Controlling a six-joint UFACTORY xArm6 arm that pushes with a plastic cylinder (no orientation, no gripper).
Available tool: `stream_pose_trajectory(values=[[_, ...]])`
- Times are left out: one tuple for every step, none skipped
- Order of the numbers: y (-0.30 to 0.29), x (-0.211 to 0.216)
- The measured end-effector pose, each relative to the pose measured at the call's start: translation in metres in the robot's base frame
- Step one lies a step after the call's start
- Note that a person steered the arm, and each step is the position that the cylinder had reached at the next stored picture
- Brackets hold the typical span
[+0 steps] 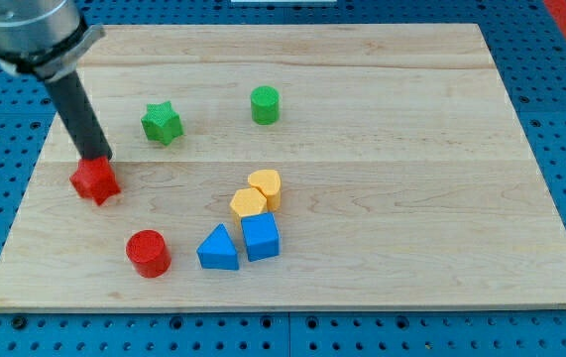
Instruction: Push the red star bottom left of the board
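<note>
Eight blocks lie on the worktop (pixel 382 89). At the frame's left, the red star (pixel 95 181) sits just under my tip (pixel 98 159), which touches its upper edge. No claw shows, only the rod. Below-right stands a red cylinder (pixel 149 252).

Grey blurred cylindrical housing (pixel 30 30) topping arm; straight black rod (pixel 77 109) showing matte finish, narrowing toward my tip (pixel 98 159); cables, markings not discernible.

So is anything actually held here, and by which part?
Nothing is held. My tip only presses against the top edge of the red star; there is no tool for grasping.
</note>
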State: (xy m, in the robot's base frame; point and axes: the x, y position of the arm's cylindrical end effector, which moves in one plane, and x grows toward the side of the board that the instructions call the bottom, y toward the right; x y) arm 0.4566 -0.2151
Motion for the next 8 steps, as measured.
stream_pose_trajectory(values=[[0.003,0.042],[0.035,0.038],[0.028,0.060],[0.029,0.058],[0.026,0.044],[-0.009,0.053],[-0.014,0.057],[-0.009,0.061]])
